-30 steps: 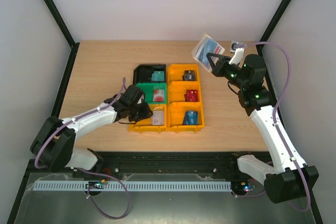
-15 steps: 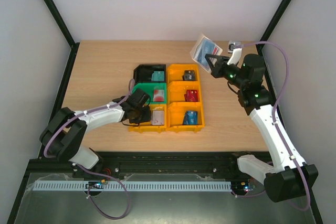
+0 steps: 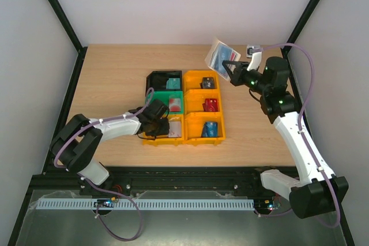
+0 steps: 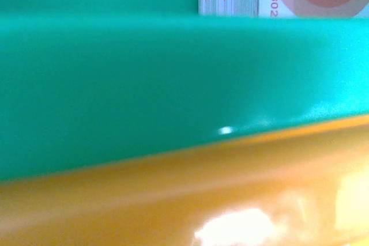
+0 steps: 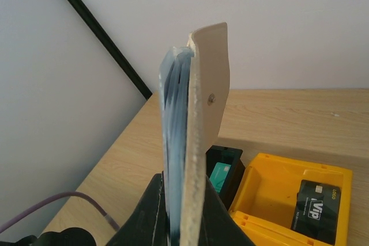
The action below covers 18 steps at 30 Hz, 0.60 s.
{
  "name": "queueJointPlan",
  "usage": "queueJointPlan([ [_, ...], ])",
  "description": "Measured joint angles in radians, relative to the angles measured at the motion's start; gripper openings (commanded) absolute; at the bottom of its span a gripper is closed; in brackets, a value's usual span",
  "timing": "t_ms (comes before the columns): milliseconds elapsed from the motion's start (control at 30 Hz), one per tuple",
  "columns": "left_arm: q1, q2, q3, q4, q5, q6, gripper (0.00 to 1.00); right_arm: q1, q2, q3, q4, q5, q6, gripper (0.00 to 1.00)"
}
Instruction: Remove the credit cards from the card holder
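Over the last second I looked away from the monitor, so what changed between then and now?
The left end effector moved down and is now at the near-left orange bin. The right end effector, shut on the card holder, carried it slightly left. Nothing was picked up or released. The laid-out credit cards stayed put.

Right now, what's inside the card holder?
Blue credit cards show edge-on, stacked against the card holder's tan flap. How many there are, and their lower ends, the sleeve covers.
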Motion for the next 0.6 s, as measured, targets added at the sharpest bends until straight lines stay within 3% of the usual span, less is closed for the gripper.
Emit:
queueJointPlan([
  [367, 0.0, -0.009, 0.112, -0.111, -0.046, 0.062, 0.43, 0.0, 0.048, 0.072, -0.043, -0.14, -0.004, 0.02],
  [600, -0.006, -0.172, 0.187, -0.189, -0.056, 0.173, 0.63, 0.0, 0.107, 0.144, -0.037, -0.364, 0.047, 0.02],
])
